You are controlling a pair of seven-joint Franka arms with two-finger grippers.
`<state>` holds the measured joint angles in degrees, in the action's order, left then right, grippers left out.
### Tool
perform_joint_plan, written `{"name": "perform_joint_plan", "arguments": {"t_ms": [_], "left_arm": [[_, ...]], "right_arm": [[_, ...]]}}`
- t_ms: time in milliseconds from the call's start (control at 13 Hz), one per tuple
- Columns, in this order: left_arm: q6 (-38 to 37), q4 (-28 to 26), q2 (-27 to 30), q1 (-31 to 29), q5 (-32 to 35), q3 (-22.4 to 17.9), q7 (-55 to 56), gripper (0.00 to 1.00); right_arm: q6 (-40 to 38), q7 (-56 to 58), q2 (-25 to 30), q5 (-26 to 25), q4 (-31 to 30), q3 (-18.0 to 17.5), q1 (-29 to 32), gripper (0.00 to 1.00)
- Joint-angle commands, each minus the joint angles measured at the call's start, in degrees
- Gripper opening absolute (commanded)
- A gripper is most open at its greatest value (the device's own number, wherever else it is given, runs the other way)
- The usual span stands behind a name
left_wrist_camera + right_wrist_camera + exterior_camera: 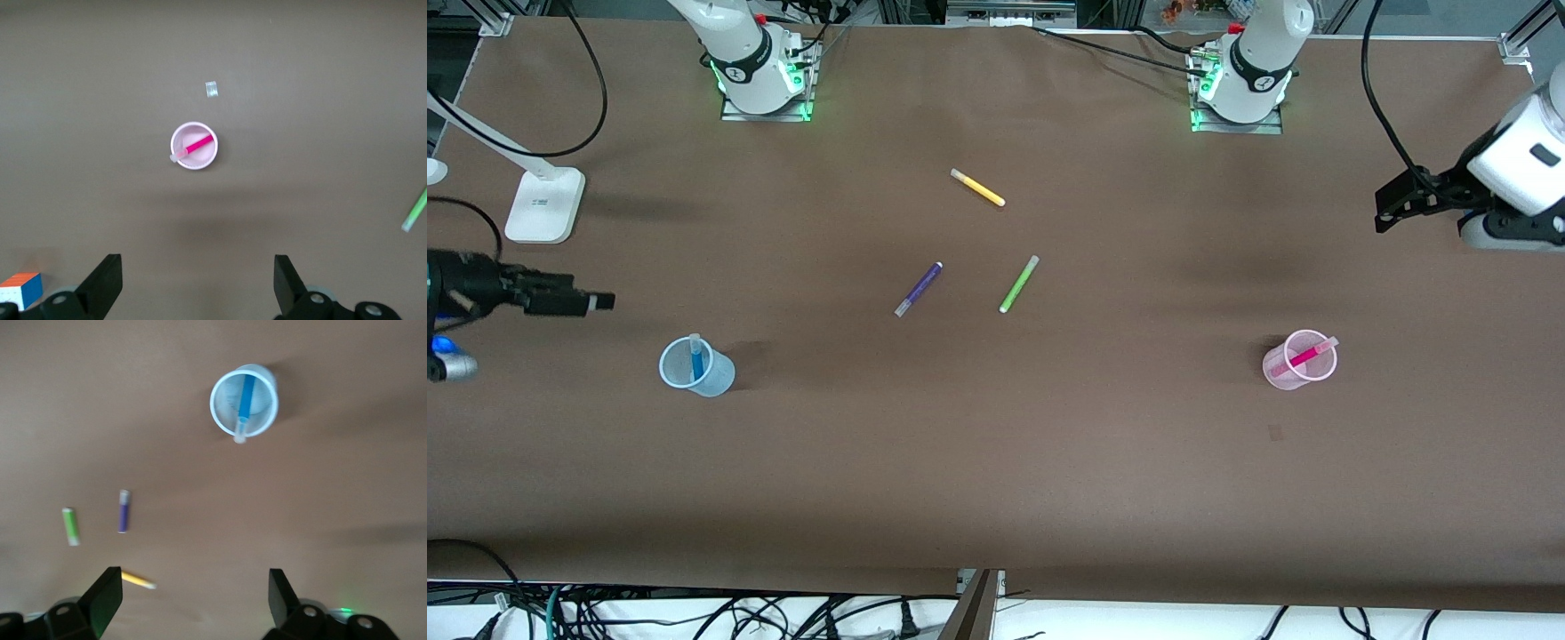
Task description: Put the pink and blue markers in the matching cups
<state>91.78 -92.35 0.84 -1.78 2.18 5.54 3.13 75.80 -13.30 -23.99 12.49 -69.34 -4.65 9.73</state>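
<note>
The pale blue cup (710, 373) stands toward the right arm's end of the table with the blue marker (696, 359) upright in it. The pale pink cup (1294, 373) stands toward the left arm's end with the pink marker (1303, 357) leaning in it. My right gripper (602, 302) is open and empty, up over the table's edge beside the blue cup (225, 405); the blue marker (247, 397) shows inside. My left gripper (1383, 213) is open and empty, up in the air off to the side of the pink cup (208, 157); the pink marker (198, 145) shows inside.
A yellow pen (977, 188), a purple pen (919, 289) and a lime-green pen (1019, 284) lie mid-table. A white stand base (544, 204) sits near the right arm's end. A coloured cube (20, 288) and a scrap of tape (211, 89) show in the left wrist view.
</note>
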Motion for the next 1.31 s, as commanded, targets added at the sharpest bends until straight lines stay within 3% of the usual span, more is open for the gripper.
{"name": "perform_joint_plan", "arguments": {"t_ms": [0,231,1231], "left_arm": [[4.72,-6.18,4.07,0.9,-1.39,-2.02,1.26,1.0],[4.98,-7.31,6.27,2.21,-2.88,-4.65,1.35,1.0],[2.26,-5.12,5.22,1.78,-2.8,-4.48,-0.85,1.0]], "right_arm": [[-1.53,-0.23,6.66,-7.19,-2.29,0.34,-4.27,0.97],[-1.26,0.29,7.38,-12.12,-2.21,0.25,-6.92,0.97],[-2.41,0.21,9.31,-11.87,-4.39,0.43,-7.89,0.99]]}}
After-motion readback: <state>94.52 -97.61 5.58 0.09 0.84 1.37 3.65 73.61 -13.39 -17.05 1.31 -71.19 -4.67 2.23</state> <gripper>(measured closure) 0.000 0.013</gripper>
